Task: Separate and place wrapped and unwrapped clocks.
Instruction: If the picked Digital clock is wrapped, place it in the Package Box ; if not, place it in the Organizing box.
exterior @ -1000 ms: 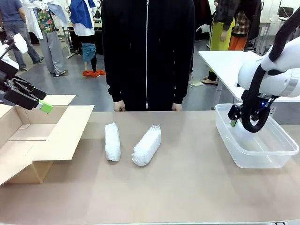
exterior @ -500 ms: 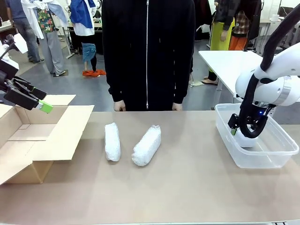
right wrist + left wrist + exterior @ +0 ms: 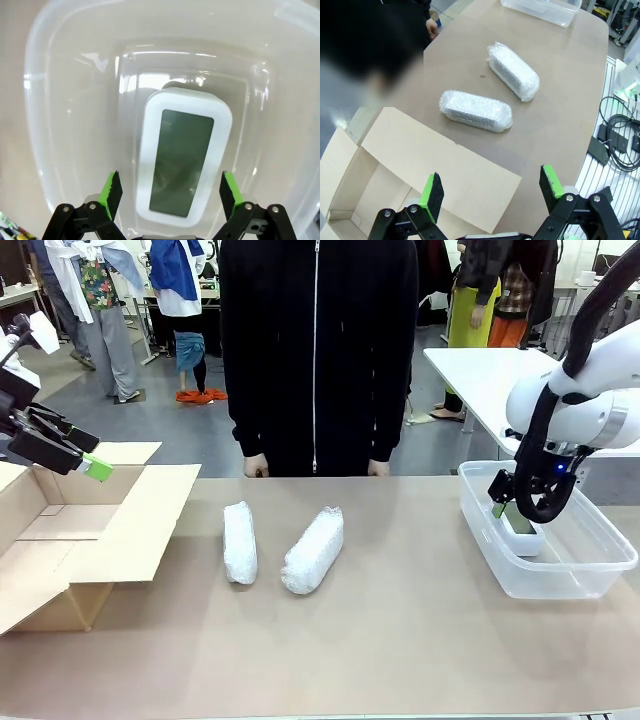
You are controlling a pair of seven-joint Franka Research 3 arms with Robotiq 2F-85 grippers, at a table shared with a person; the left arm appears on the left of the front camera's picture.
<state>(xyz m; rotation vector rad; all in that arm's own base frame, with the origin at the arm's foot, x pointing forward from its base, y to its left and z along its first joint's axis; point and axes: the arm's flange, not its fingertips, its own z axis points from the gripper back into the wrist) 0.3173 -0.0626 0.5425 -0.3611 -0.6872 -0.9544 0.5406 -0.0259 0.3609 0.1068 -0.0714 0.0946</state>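
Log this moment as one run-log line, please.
right gripper: open over bare clock | bare clock: flat in clear bin | left gripper: open above cardboard box | wrapped bundles: both on table

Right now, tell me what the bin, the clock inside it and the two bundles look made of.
Bin: clear glossy plastic; table shows through, glints. Clock: smooth white shell, probably hard plastic, dark screen. Left bundle and right bundle: whitish bubble wrap, crinkled, dimpled; contents hidden.
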